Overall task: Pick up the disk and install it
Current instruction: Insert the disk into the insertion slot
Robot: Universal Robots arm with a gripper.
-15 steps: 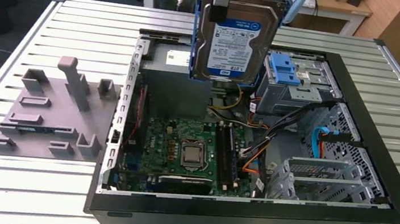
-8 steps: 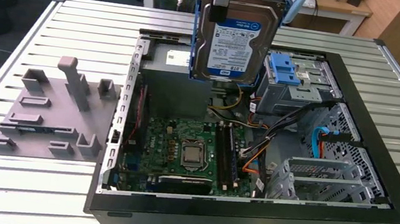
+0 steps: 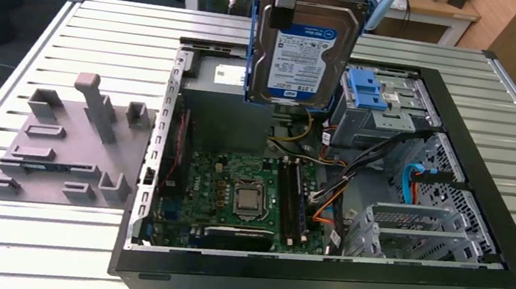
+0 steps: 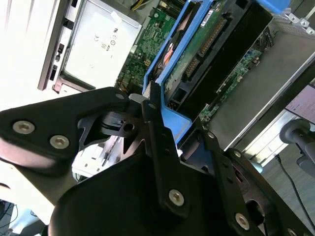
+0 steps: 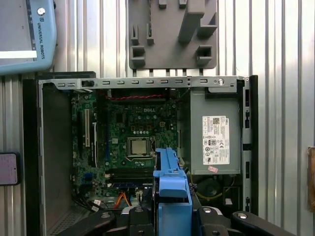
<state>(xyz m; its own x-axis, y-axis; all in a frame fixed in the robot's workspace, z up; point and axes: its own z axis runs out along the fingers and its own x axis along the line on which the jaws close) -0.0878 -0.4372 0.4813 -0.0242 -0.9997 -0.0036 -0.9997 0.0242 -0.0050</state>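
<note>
The disk hangs upright above the open computer case, its white-and-blue label turned to the exterior view and its blue bracket running down both sides. My gripper is shut on its upper end, over the back of the case. In the second wrist view the black fingers clamp the blue bracket, with the disk's green circuit board beyond them. In the first wrist view the bracket's blue edge sticks out between the fingers, above the motherboard.
A grey drive cage with a blue latch sits in the case just to the exterior view's right of the disk. The grey power-supply box lies at the case's back. A grey fixture block stands beside the case on the slatted table.
</note>
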